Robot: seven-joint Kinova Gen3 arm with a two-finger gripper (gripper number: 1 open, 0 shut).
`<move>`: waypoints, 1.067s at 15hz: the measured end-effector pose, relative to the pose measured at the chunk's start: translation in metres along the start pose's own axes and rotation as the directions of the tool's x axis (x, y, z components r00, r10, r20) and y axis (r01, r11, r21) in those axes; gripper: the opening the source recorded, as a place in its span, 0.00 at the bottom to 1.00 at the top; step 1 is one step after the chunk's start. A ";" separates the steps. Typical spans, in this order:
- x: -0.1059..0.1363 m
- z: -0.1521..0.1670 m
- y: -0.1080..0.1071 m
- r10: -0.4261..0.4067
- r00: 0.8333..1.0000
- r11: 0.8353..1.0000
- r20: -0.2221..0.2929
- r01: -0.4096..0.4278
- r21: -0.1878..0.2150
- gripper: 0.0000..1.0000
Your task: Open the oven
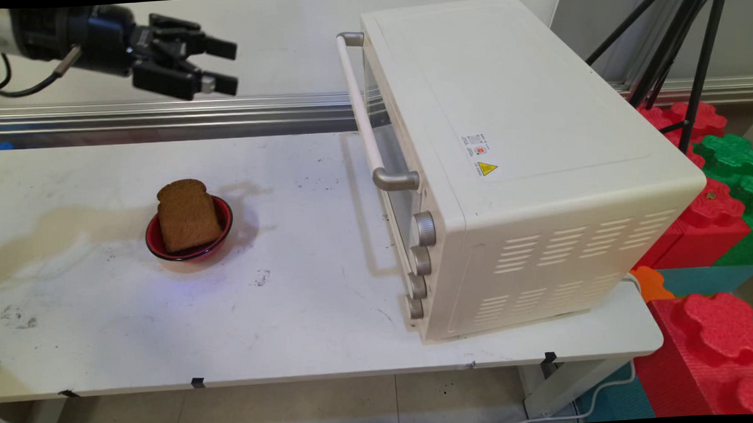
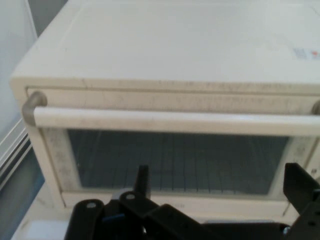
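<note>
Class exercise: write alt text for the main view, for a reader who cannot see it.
A black gripper, fingers open and empty, hangs high at upper left, facing a closed cream toaster oven on a white table. Below it, a slice of brown bread leans in a small red bowl.

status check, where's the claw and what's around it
claw open, empty, high off table, facing toaster oven. oven door shut. bread slice in red bowl below.

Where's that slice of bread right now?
In the main view the bread stands in a red bowl on the table's left half, left of the oven. The gripper hangs open high above it.
</note>
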 end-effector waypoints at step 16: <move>0.035 0.103 -0.004 0.015 1.000 0.999 -0.020 -0.016 -0.050 1.00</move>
